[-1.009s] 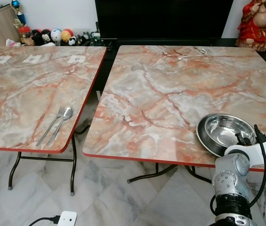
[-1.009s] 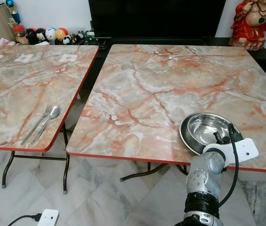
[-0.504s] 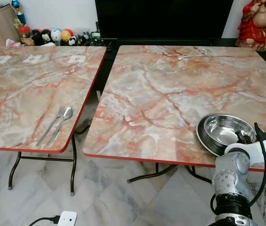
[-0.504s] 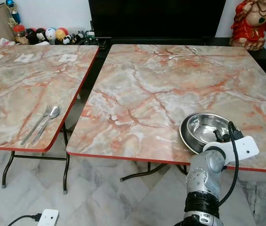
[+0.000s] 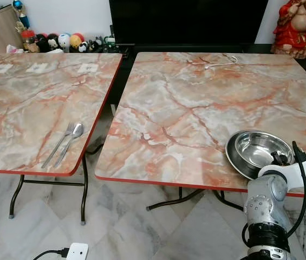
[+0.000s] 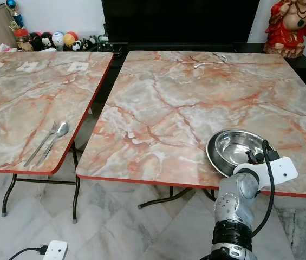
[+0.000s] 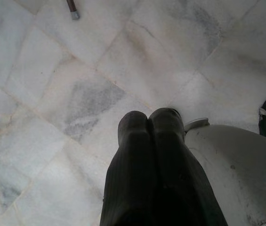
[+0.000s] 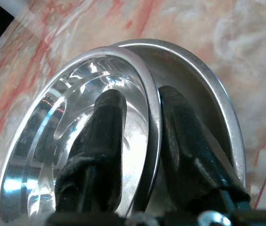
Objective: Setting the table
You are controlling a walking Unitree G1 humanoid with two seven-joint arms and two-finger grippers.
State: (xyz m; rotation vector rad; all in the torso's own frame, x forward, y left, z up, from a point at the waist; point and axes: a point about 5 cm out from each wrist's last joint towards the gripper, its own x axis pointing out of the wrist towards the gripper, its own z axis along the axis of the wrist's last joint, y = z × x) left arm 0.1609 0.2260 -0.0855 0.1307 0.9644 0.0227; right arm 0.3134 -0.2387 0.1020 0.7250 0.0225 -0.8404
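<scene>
You're early in the setting: two steel bowls sit stacked upright, mouth up, at the near right corner of the right desk [image 5: 196, 108], while the fork [image 5: 59, 143] and spoon [image 5: 70, 142] lie side by side on the left desk [image 5: 23, 103] — yet to be brought over. Their long axes run diagonally, heads pointing away from you. Your right end effector [image 8: 140, 141] pinches the top bowl's rim, one finger inside. Your left end effector [image 7: 149, 136] hangs clenched over the floor.

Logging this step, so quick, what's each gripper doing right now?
Left gripper: shut, empty, hanging over the floor.
Right gripper: shut on the rim of the top steel bowl, one finger inside.
</scene>
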